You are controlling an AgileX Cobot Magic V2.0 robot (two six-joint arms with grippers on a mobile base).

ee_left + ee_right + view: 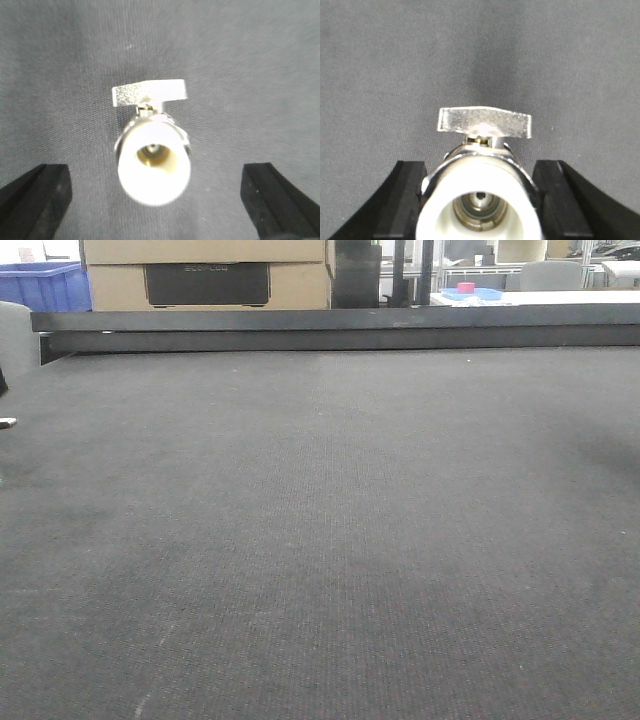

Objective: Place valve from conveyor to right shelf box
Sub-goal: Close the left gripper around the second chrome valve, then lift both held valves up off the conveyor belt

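The left claw [155,175] is open. Its two black fingers [37,200] stand well apart at the lower corners of the left wrist view, and neither touches anything. Between them a valve [152,145] lies on the dark grey conveyor [60,60]. Its white round end faces the camera, and its flat silver handle [148,92] sits crosswise on top, reaching further to the left than to the right.

In the front view the conveyor [320,540] fills most of the picture and ends at a black rail [340,325] along its far edge. Beyond the rail, from left to right, are a blue crate [40,285], stacked cardboard boxes [205,275] and a small pink thing [466,287] on something blue. A bit of a valve shows at the left edge of this view.

The right claw [479,167] is closed on a second valve [479,175]. Its black fingers [402,200] lie against both sides of the shiny body, with no gap to be seen. The white end faces the camera and the silver handle [484,122] lies crosswise above it. The conveyor [480,50] is behind, but whether this valve rests on it cannot be told.
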